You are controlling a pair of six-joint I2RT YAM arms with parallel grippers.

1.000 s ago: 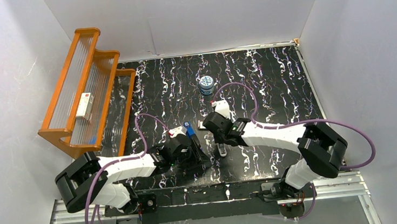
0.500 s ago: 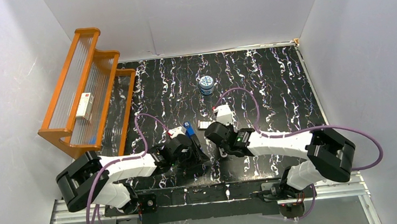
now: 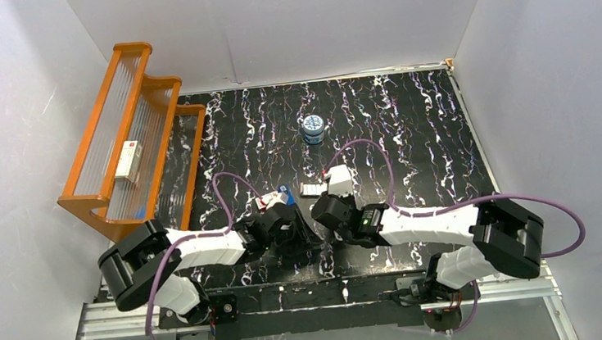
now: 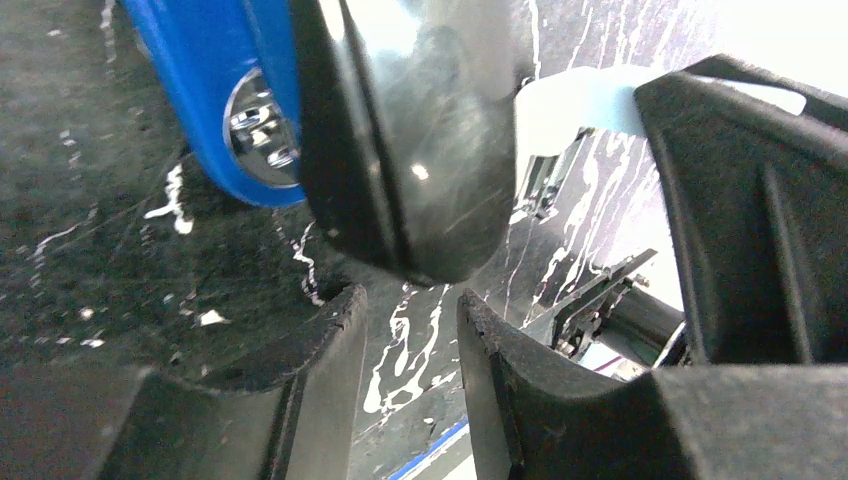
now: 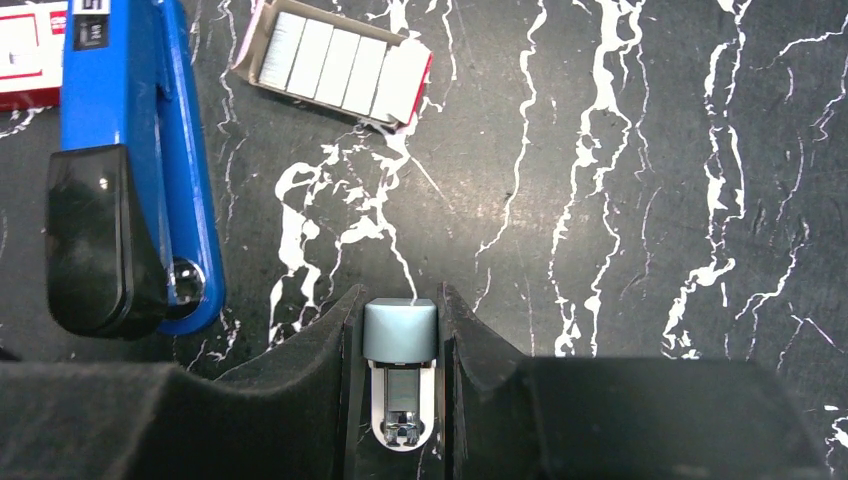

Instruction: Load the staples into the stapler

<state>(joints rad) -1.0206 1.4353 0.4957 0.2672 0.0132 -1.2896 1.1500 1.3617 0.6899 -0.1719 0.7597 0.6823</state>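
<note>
The blue stapler (image 5: 130, 110) lies at the left of the right wrist view, its black end (image 5: 100, 240) nearest me. An open tray of silvery staples (image 5: 335, 65) rests just right of its far end, with the red-and-white box (image 5: 28, 50) at the top left. My right gripper (image 5: 400, 305) is shut on a small white and light-blue tool (image 5: 400, 350), right of the stapler. My left gripper (image 4: 410, 320) is open, with bare table between its fingers. The stapler's black end (image 4: 410, 160) sits just past its tips. From above, both grippers (image 3: 302, 237) (image 3: 328, 217) flank the stapler (image 3: 285, 194).
An orange stepped rack (image 3: 129, 127) stands at the far left with a long white box (image 3: 127, 160) on it. A round blue-and-white tin (image 3: 313, 128) sits mid-table toward the back. White walls close in on three sides.
My right gripper, still holding the small tool, has barely moved. The left arm has shifted slightly to the right.
</note>
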